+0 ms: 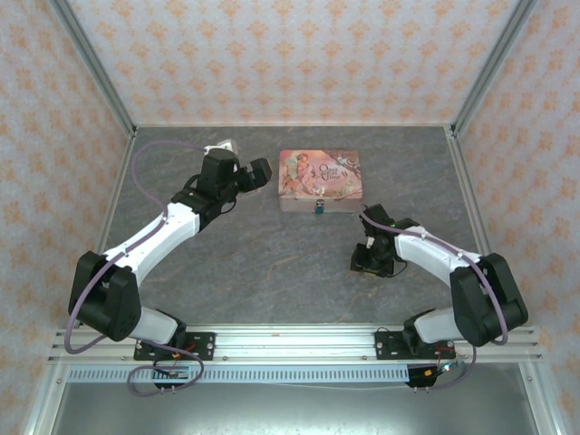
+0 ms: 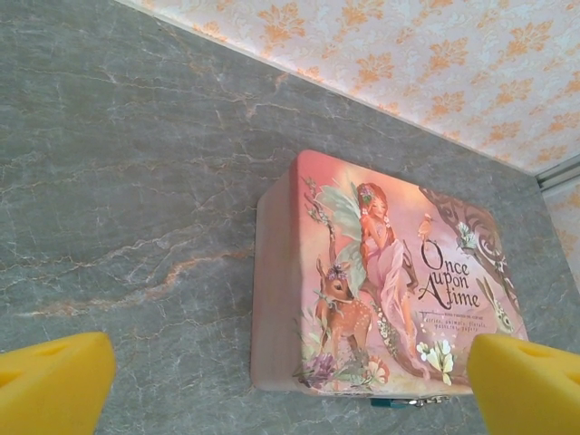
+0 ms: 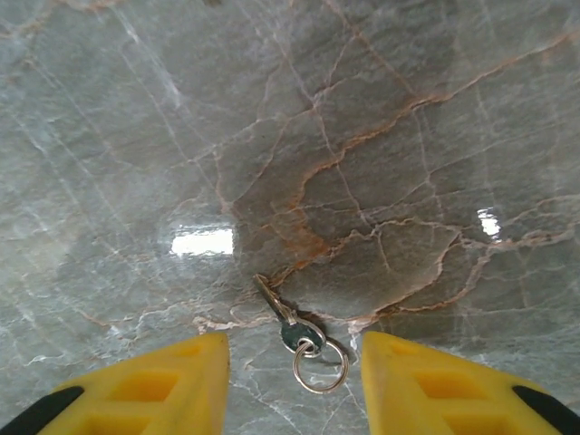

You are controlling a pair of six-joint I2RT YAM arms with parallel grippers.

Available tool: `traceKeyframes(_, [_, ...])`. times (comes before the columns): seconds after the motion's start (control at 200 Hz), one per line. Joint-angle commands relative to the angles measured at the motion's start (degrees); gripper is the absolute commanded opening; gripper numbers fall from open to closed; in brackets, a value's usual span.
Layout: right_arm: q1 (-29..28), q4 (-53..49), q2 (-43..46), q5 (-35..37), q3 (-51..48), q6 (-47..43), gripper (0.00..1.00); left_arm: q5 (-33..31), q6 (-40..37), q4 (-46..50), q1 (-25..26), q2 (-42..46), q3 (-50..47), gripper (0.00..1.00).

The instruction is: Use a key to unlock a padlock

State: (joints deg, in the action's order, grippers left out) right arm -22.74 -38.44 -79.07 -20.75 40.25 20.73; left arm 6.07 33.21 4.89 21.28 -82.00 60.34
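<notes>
My right fingers (image 3: 181, 381) stood apart, straddling the key (image 3: 292, 319) on the bench (image 3: 381, 136) at lower centre, not yet clamped. My left fingers (image 2: 54, 381) gaped wide. The padlock (image 1: 319, 210) hung mid-frame on the pink tin (image 1: 320, 177); grasping, inserting and turning all remained.

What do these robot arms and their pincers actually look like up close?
Both the left arm and the right arm have white tube-like links between chunky black joints, on black bases. A lilac cable runs along each. The left gripper and right gripper each have two bright yellow wedge-shaped fingers with recessed hollows.
</notes>
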Motion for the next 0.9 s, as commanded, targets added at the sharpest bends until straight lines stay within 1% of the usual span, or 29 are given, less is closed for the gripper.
traceKeyframes(0.0, [-0.5,0.4,-0.8,1.8,-0.7,0.7,0.39,-2.2,0.7,0.4,0.1,-0.2,0.9,1.0])
traceKeyframes(0.44, [-1.6,0.9,-2.8,3.0,-1.0,0.3,0.29,-2.5,0.9,1.2,0.1,-1.2,1.7,1.0])
traceKeyframes(0.686, [-2.0,1.0,-3.6,3.7,-0.9,0.2,0.18,-3.1,0.6,1.9,0.2,-1.2,2.2,1.0])
traceKeyframes(0.801, [-2.0,0.4,-3.7,4.0,-0.4,-0.4,0.09,-3.2,0.6,2.1,0.1,-1.3,2.2,1.0])
traceKeyframes(0.896, [-2.1,0.0,-2.9,4.2,0.0,-0.6,0.04,-3.3,0.5,2.3,0.2,-1.2,2.4,1.0])
